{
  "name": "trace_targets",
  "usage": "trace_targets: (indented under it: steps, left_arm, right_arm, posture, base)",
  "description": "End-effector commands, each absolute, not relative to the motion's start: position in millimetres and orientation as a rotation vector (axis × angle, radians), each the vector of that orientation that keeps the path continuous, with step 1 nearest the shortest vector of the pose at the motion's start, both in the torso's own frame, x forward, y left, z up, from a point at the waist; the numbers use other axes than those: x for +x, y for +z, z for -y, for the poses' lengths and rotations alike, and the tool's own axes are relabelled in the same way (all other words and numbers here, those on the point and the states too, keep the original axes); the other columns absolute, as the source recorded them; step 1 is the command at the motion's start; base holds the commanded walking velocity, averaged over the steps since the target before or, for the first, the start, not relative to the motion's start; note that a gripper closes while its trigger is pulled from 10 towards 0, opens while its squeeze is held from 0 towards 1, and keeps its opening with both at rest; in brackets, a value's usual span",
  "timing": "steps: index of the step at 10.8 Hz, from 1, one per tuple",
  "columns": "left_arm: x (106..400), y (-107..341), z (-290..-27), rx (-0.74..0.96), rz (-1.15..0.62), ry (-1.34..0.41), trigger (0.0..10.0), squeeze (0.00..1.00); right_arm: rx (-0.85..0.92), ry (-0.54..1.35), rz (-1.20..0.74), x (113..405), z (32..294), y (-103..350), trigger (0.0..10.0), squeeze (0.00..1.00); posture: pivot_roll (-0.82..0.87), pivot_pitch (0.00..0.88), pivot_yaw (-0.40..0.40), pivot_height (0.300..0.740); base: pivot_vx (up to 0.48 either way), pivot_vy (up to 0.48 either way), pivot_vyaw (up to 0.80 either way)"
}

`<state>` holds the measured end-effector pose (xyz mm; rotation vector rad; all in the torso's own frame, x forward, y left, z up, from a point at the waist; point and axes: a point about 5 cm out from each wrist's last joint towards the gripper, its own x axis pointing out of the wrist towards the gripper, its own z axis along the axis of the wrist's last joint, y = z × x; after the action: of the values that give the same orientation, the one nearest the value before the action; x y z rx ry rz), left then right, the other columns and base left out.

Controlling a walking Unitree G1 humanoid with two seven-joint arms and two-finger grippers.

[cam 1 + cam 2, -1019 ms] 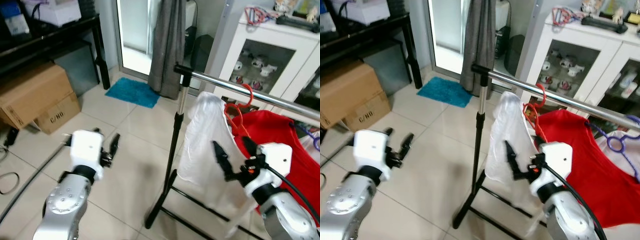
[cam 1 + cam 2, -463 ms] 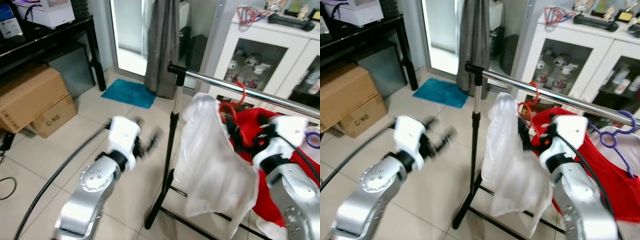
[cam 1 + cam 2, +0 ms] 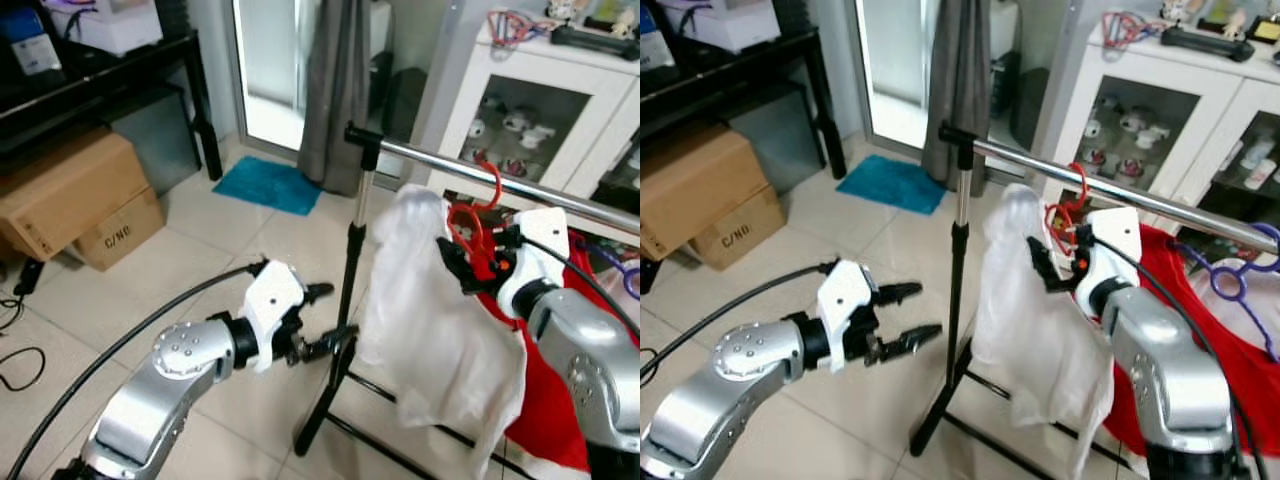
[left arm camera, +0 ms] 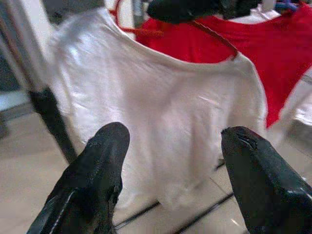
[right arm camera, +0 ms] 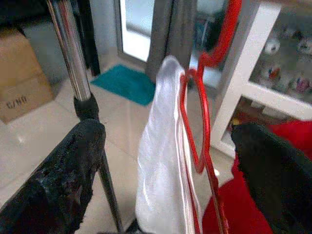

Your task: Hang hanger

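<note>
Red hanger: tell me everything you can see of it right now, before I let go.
The red hanger looks like thin glossy plastic, with a curved hook on top and a narrow looped neck below. Its hook is over the shiny metal rail, near the rail's end by the black post. A white shirt hangs from it, draped down beside a red garment. The right claw is open, its fingers either side of the hanger's neck just below the rail. Whether they touch it cannot be told.

Chrome rail (image 3: 560, 192) of garment rack is carried on black upright (image 3: 352, 268); red hanger (image 3: 474, 226) with white shirt (image 3: 430, 320) is hooked on rail just beside upright, red garment (image 3: 1185, 350) hung further along, purple hanger (image 3: 1230, 282) beyond it
</note>
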<state>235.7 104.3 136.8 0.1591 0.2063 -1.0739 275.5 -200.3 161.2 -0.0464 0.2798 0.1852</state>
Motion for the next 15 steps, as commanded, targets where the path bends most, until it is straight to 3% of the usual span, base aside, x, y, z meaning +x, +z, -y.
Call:
trace_targets:
  steps: [1,6,8,9,10,11,12,13,14,15]
  left_arm:
    - [239.6,132.5,-103.4,0.158,-0.212,-1.102,10.0,0.00]
    - [272.3,66.1,-53.7,0.193,-0.291,-1.115,10.0,0.00]
    - [272.8,46.2,-25.2,0.219,-0.279,-1.067,10.0,0.00]
    - [277.1,45.5,-23.4,0.191,-0.250,-0.987,10.0,0.00]
    - [280.8,41.8,-28.5,0.194,-0.238,-0.894,10.0,0.00]
    - [290.0,25.2,-51.4,0.267,-0.295,-0.644,10.0,0.00]
    - [288.5,25.5,-85.7,0.213,-0.262,-0.600,10.0,0.00]
    - [277.6,56.2,-161.8,0.161,-0.141,-0.604,10.0,0.00]
    - [273.9,82.3,-184.2,0.130,-0.075,-0.603,10.0,0.00]
    - [269.9,128.5,-162.2,0.107,0.056,-0.654,10.0,0.00]
  right_arm:
    - [-0.059,0.182,-0.307,279.1,205.2,161.0,10.0,0.00]
    - [-0.057,0.180,-0.293,298.6,221.9,170.1,10.0,0.00]
    - [-0.040,0.219,-0.290,293.3,217.3,169.4,10.0,0.00]
    - [-0.022,0.260,-0.248,286.8,213.2,169.7,10.0,0.00]
    - [-0.003,0.304,-0.218,279.5,208.5,170.0,10.0,0.00]
    - [-0.020,0.305,-0.182,260.9,209.1,164.2,10.0,0.00]
    - [0.030,0.295,-0.146,246.4,210.6,163.4,10.0,0.00]
    - [0.074,0.316,-0.113,234.3,208.8,164.1,10.0,0.00]
    - [0.112,0.344,-0.088,226.2,205.4,164.0,10.0,0.00]
    - [0.137,0.309,-0.078,220.0,203.5,159.1,10.0,0.00]
  posture:
    - [0.06,0.000,-0.020,0.740]
    - [0.06,0.000,-0.012,0.740]
    - [0.06,0.000,-0.013,0.740]
    - [0.07,0.000,-0.014,0.740]
    - [0.07,0.000,-0.016,0.740]
    - [0.07,0.000,-0.020,0.740]
    - [0.06,0.000,-0.020,0.740]
    - [0.06,0.000,-0.014,0.740]
    - [0.06,0.000,-0.010,0.740]
    - [0.06,0.000,0.006,0.740]
  base:
    - [0.000,0.000,0.00]
    - [0.000,0.000,0.00]
    - [0.000,0.000,0.00]
    - [0.000,0.000,0.00]
    - [0.000,0.000,0.00]
    - [0.000,0.000,0.00]
    - [0.000,0.000,0.00]
    - [0.000,0.000,0.00]
    - [0.000,0.000,0.00]
    - [0.000,0.000,0.00]
